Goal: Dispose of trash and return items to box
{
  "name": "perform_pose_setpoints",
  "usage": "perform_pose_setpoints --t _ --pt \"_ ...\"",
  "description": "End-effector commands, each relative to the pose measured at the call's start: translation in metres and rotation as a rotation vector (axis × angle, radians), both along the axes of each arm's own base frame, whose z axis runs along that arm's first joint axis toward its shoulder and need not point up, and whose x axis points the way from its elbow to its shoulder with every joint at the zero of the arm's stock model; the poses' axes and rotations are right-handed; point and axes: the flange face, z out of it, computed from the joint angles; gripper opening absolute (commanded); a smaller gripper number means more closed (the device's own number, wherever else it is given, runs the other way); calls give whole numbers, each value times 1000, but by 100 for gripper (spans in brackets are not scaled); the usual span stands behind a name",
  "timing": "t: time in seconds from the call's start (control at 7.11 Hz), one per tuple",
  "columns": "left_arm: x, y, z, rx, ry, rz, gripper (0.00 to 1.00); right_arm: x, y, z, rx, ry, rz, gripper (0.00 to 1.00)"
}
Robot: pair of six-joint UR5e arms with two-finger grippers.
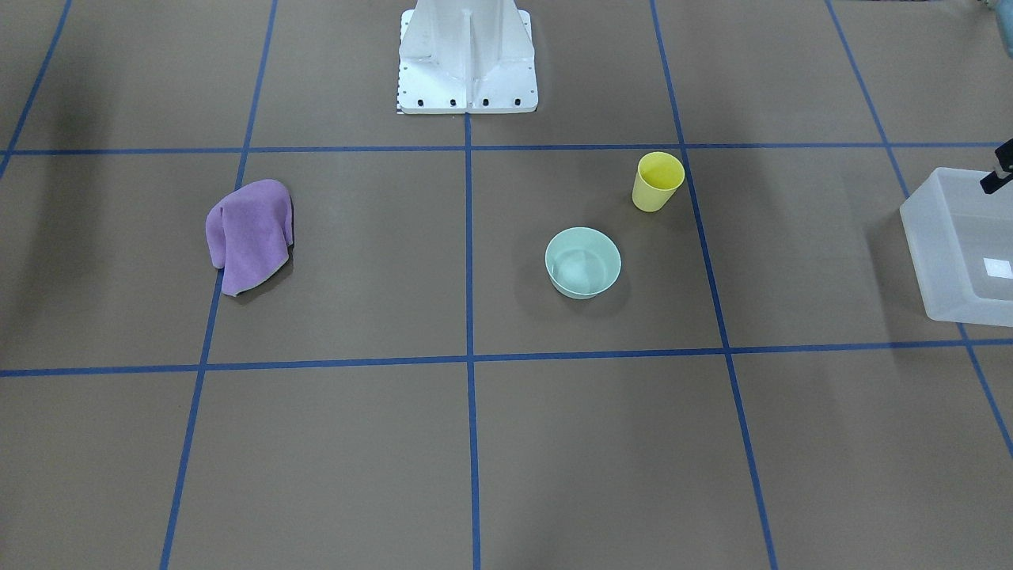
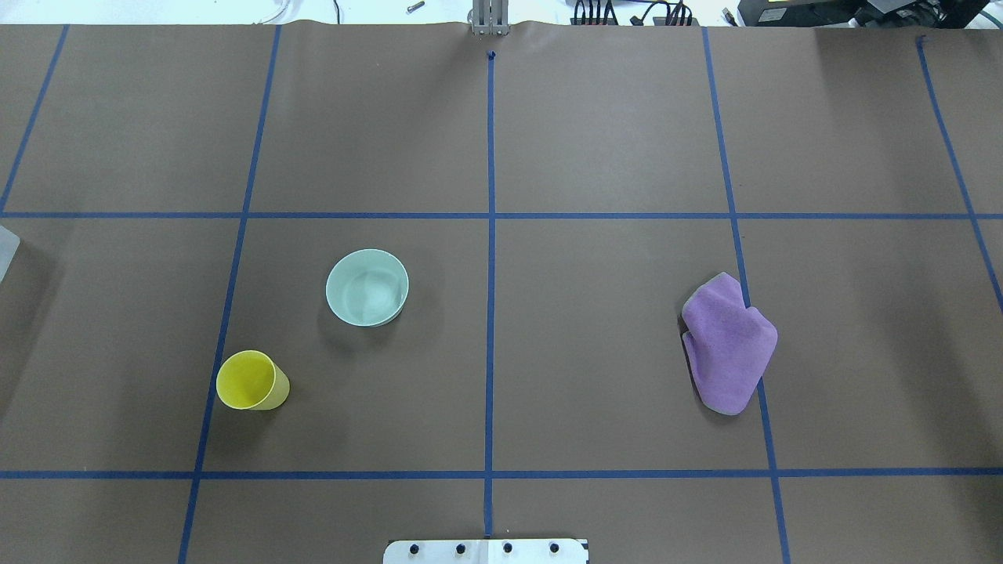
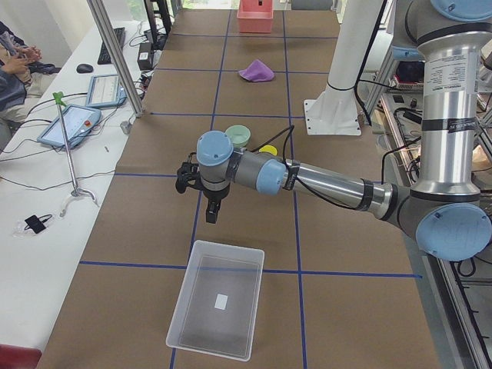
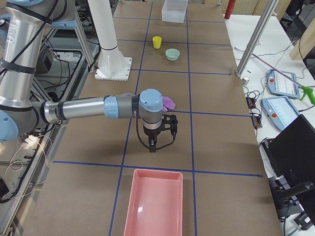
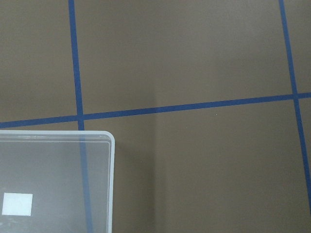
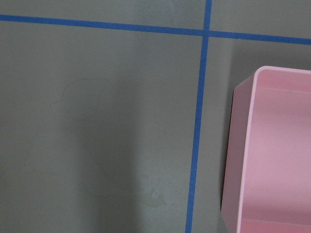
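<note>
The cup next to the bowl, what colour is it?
Yellow. The cup shows best in the overhead view.

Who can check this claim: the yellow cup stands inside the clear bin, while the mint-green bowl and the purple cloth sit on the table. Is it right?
Wrong on the cup. The exterior front-facing view shows the yellow cup standing on the table near the mint-green bowl, not inside the clear bin. The bowl and the purple cloth sit on the table, as stated.
</note>
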Motion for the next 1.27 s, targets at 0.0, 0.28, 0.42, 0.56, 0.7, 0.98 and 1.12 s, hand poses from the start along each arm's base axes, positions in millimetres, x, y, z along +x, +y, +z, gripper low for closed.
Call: perform_pose_setpoints --t 0.0,0.28,0.42,0.56,0.7,0.98,1.12 --pt "63 -2 -24 -59 37 -14 98 -3 1 -1 -8 -33 -2 100" --pt "140 8 -41 -110 54 -43 98 -11 -3 -11 -19 -65 8 100" --pt "153 15 -51 -92 52 -22 98 -34 -17 -36 -67 -76 52 100" --pt "182 31 -70 -84 30 -31 98 -64 -28 -55 -93 -87 89 100" --pt "226 59 -98 -127 33 -40 97 -101 -32 -67 -103 -88 115 100" --pt "285 98 -119 -168 29 -18 97 -147 -31 -83 -108 -104 119 100" --pt "313 116 -119 -146 -3 -16 97 -150 -30 -82 -107 -101 113 100"
